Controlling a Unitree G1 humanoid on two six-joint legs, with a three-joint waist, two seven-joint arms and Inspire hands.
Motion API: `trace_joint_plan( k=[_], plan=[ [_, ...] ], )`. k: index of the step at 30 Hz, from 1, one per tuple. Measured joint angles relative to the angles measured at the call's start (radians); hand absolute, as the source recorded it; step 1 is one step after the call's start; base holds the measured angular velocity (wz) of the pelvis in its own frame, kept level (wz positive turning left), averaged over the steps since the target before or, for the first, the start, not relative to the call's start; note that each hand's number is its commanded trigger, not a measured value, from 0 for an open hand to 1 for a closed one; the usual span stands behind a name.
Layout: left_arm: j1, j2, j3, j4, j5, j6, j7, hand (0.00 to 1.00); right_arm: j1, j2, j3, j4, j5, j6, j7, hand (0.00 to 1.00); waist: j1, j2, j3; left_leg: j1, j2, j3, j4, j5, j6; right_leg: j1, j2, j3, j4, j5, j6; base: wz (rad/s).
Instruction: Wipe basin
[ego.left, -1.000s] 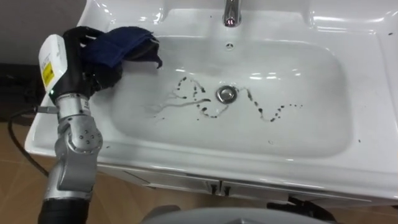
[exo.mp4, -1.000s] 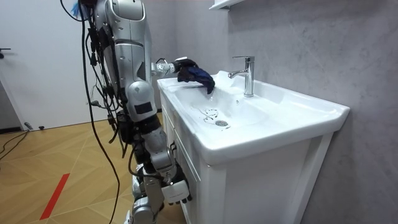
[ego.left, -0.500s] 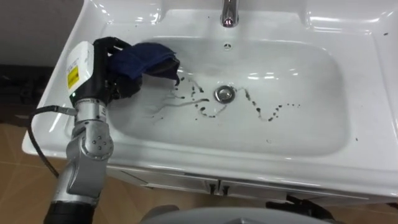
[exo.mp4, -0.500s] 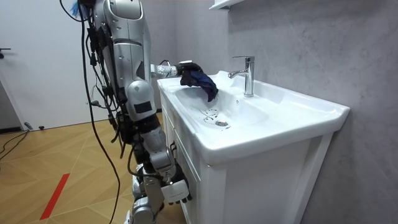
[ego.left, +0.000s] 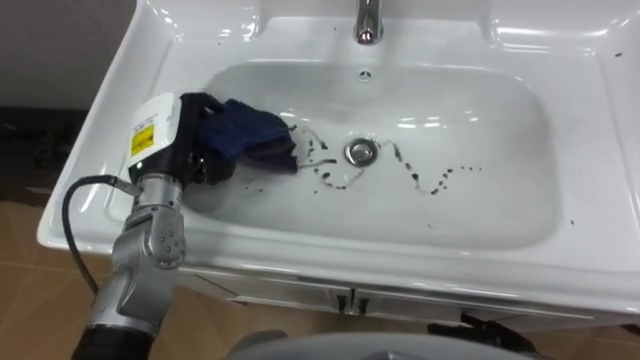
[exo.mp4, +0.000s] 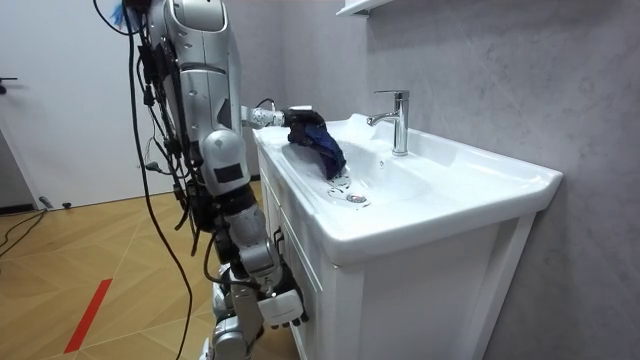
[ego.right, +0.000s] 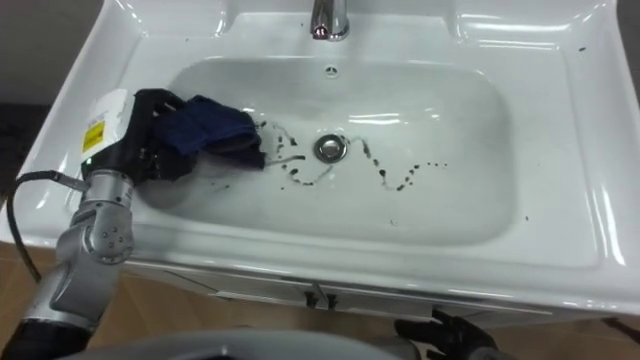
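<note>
1. The right robot hand hangs low by the cabinet front; I cannot tell whether it is wide or closed.
2. The basin is glossy white ceramic with a broad flat rim and rounded corners. Its bowl is a shallow, smooth rectangle sloping to the middle.
3. The left robot hand reaches over the basin's left edge, and its dark fingers are curled round the cloth. This looks like the start of the wiping step, with the cloth set down inside the bowl on its left slope.
4. The cloth is dark blue, soft and bunched into folds. Its free end lies on the ceramic just beside the nearest marks.
5. The marks are thin dark squiggles and dots. They run from the cloth's edge past the drain toward the bowl's right side, so most of the job seems undone.
6. The next move likely calls for pressing the cloth flat and sweeping it rightward across the drain, keeping contact as the bowl curves.
7. The drain is a small, shiny metal ring.
8. At the far edge stands the polished chrome faucet, which the sweep should stay below.
</note>
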Motion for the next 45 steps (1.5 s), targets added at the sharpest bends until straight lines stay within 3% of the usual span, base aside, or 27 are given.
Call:
trace_joint_plan(
  k=[3,7,18,25,28,33,37,45],
  plan=[
    [0.0,-0.001,-0.039,0.026,0.11,0.024,-0.018,1.0,-0.007,-0.002,0.001,-0.008,0.001,0.01,-0.005,0.0,-0.015,0.001,0.0022,0.0,0.001,0.0,-0.002,0.0,0.0,0.0,0.001,0.001,-0.001,0.0,0.0,0.03],
    [0.002,-0.002,-0.074,0.027,0.223,0.052,-0.06,1.0,-0.011,-0.007,0.006,-0.008,0.001,0.017,-0.009,0.0,-0.015,0.007,-0.0023,0.004,0.001,0.005,-0.01,0.0,0.0,-0.004,0.002,0.013,-0.001,0.0,0.0,-0.03],
    [-0.042,0.005,-0.104,0.003,0.319,0.096,-0.209,1.0,-0.041,-0.01,0.012,0.035,-0.004,0.019,-0.007,0.0,-0.021,0.008,-0.0019,0.012,0.0,0.009,-0.009,0.0,0.0,0.001,0.0,0.02,-0.001,0.0,0.0,-0.02],
    [-0.048,0.014,-0.145,-0.016,0.348,0.12,-0.263,1.0,-0.054,-0.01,0.016,0.037,-0.016,0.017,-0.01,0.0,-0.029,0.014,-0.0004,0.0,0.002,0.012,-0.008,0.0,0.0,-0.013,0.0,0.023,0.0,0.0,0.0,-0.01],
    [-0.059,0.015,-0.164,-0.016,0.347,0.122,-0.284,1.0,-0.067,-0.01,0.024,0.04,-0.02,0.015,-0.023,0.0,-0.04,0.018,0.0072,-0.004,0.002,0.012,-0.007,0.0,0.0,-0.015,0.0,0.021,0.0,0.0,0.0,0.0],
    [-0.086,0.021,-0.177,-0.014,0.346,0.122,-0.325,1.0,-0.074,-0.009,0.033,0.039,-0.023,0.006,-0.034,0.0,-0.051,0.021,0.0079,-0.015,0.002,0.012,-0.008,0.0,0.0,-0.024,0.0,0.021,-0.001,0.0,0.0,0.0],
    [-0.114,0.043,-0.213,-0.014,0.342,0.12,-0.354,1.0,-0.088,-0.007,0.052,0.039,-0.032,0.007,-0.038,0.0,-0.066,0.016,0.0109,-0.022,0.002,0.012,-0.009,0.0,0.0,-0.031,0.0,0.021,0.001,0.0,0.0,0.0],
    [-0.133,0.034,-0.243,-0.014,0.294,0.115,-0.415,1.0,-0.089,-0.009,0.053,0.026,-0.035,0.008,-0.037,0.0,-0.082,0.025,0.005,-0.037,0.003,0.015,-0.009,0.0,0.0,-0.044,0.0,0.022,0.01,0.002,0.0,0.0]
  ],
)
